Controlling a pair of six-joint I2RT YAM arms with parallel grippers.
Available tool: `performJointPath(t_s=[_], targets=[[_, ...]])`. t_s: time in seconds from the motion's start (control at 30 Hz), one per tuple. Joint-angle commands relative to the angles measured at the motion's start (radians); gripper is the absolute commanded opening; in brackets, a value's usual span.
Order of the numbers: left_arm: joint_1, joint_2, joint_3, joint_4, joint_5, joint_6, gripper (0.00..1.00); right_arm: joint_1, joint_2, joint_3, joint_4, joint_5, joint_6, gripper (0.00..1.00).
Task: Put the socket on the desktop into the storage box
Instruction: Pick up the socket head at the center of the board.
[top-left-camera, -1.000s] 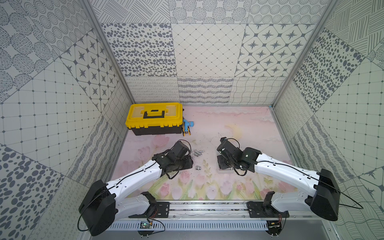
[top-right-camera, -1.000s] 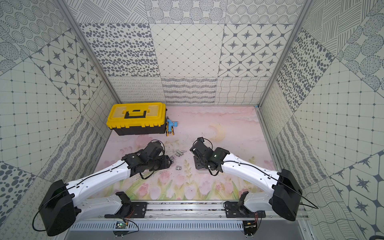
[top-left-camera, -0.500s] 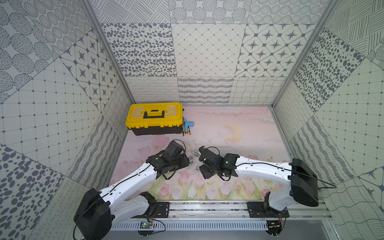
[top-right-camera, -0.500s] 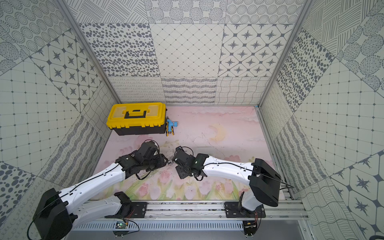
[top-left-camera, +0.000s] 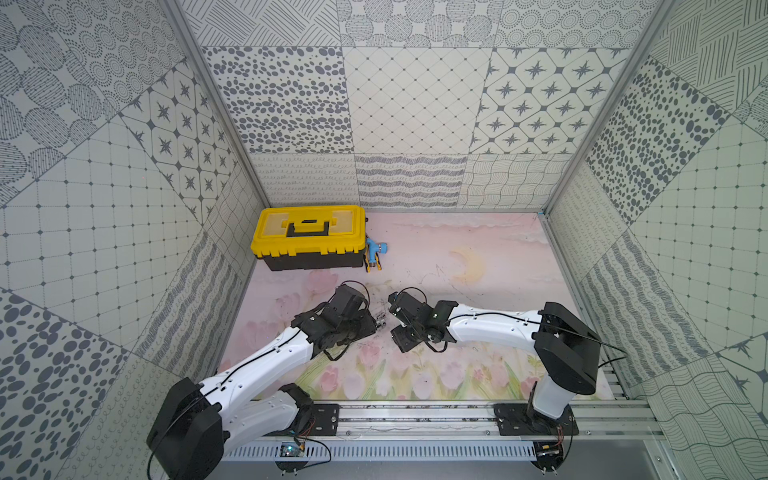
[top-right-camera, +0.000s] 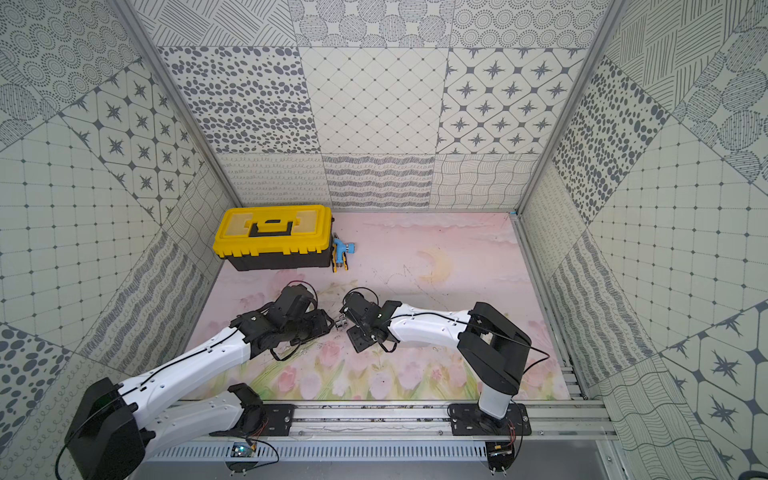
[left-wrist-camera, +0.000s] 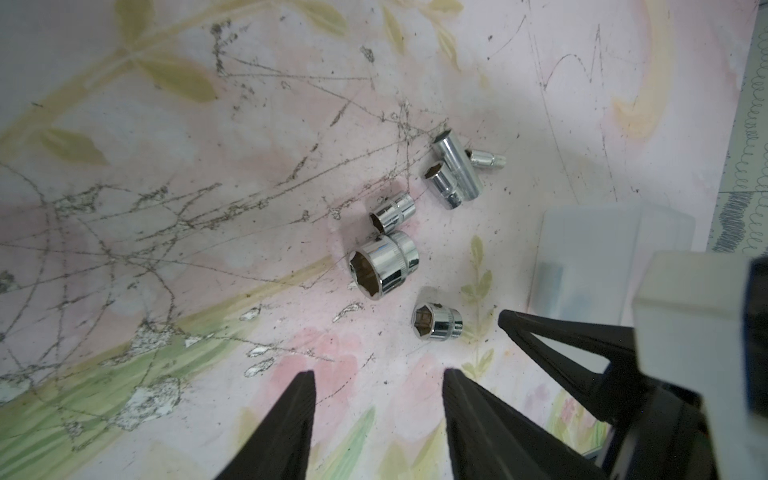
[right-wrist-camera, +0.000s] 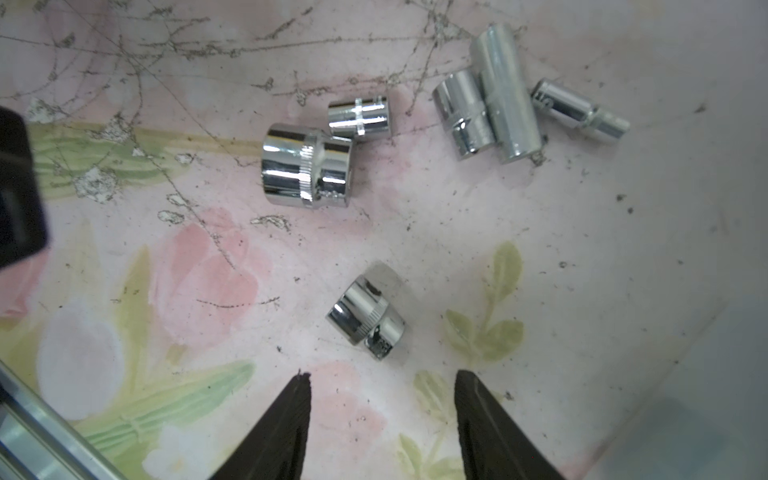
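I'm at the pick-up step. Six chrome sockets (top-left-camera: 380, 320) lie loose on the table (left-wrist-camera: 208, 291), and none is lifted. My left pincer (left-wrist-camera: 376, 399) hangs released and empty just short of the short socket (left-wrist-camera: 437, 321). My right pincer (right-wrist-camera: 382, 395) is also spread and empty, aimed at that same short socket from the opposite side.

The large socket (left-wrist-camera: 384, 266) lies just beyond, with a smaller one right beside it. The deep socket (left-wrist-camera: 457, 172) sits farther off, flanked by two others.

The storage box (left-wrist-camera: 590, 257), clear plastic, rests on the table just beside the cluster, on the right pincer's side. The part I can see holds no socket.

Next, I judge, one pincer should advance to straddle the short socket and close across its round body. The other should keep clear so the two don't collide.
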Motion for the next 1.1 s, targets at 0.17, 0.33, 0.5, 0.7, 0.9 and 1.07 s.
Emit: performJointPath(t_s=[0.17,0.33,0.5,0.7,0.9,1.07], targets=[[0.01,0.012,0.001,0.006,0.032,-0.01,0.54,-0.023,0.061,0.038,0.05,-0.023,-0.04,0.56],[0.01,0.018,0.002,0.02,0.04,-0.01,0.54,-0.024,0.091,0.048,0.056,-0.021,-0.047,0.52],[0.011,0.018,0.007,0.031,0.042,-0.008,0.54,-0.024,0.109,0.057,0.059,-0.014,-0.05,0.49],[0.011,0.027,0.011,0.038,0.051,-0.01,0.54,-0.023,0.127,0.059,0.062,-0.011,-0.047,0.4],[0.012,0.033,0.01,0.045,0.054,-0.009,0.54,-0.023,0.106,0.028,0.074,-0.001,-0.023,0.29],[0.011,0.029,0.005,0.075,0.089,-0.008,0.55,-0.023,0.079,0.001,0.091,0.023,-0.008,0.08]])
